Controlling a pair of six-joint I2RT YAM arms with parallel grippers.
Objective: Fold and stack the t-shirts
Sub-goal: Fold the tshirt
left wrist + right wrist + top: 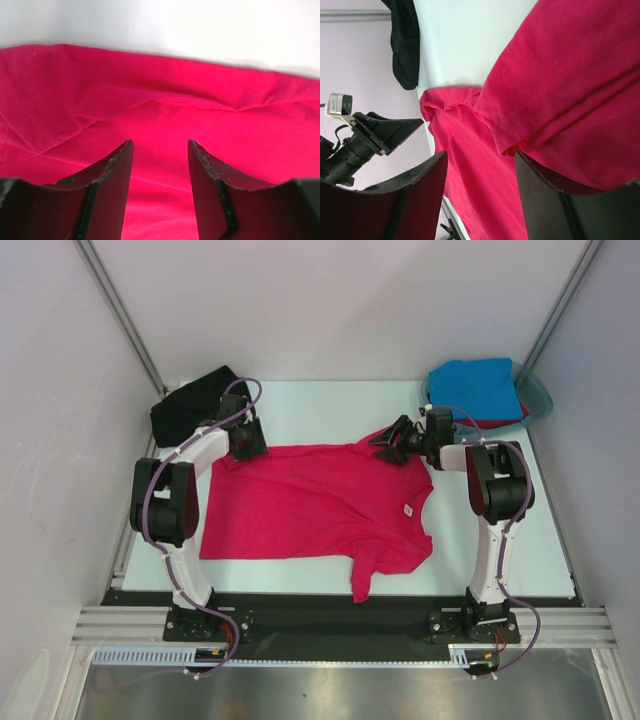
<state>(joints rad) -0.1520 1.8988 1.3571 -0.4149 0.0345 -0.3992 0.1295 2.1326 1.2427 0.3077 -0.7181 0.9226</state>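
While the left gripper (160, 146) hangs low with its two dark fingers (112, 187) spread apart and clamped on nothing, creased crimson cloth fills the gap between them and runs out to the pale table beyond. Top view puts this gripper at the far-left corner of the crimson-pink t-shirt (310, 505), over the hem end. Right gripper (392, 438): jaws also apart. In its wrist view the hemmed edge of the far sleeve (520, 125) drapes across the tip of one finger (555, 200). The other finger stands clear, with more of the shirt showing in the gap. Cannot tell whether the sleeve rests on the finger or only passes in front of it. The shirt itself lies spread nearly flat in the middle of the table (330, 405), hem to the left, neck to the right, and small white label (408, 510) showing inside the collar. The near sleeve (368, 575) trails toward the near edge of the table. The black t-shirt (190, 405) is bunched at the far-left corner, just beyond the left gripper. The arm hides whether it touches the crimson one. At the far-right corner sits the translucent teal tub (538, 395). The blue t-shirt (478, 388) is heaped in it and rises above the rim, with a strip of the red t-shirt (508, 423) showing under its near edge. Both are well apart from the spread shirt.
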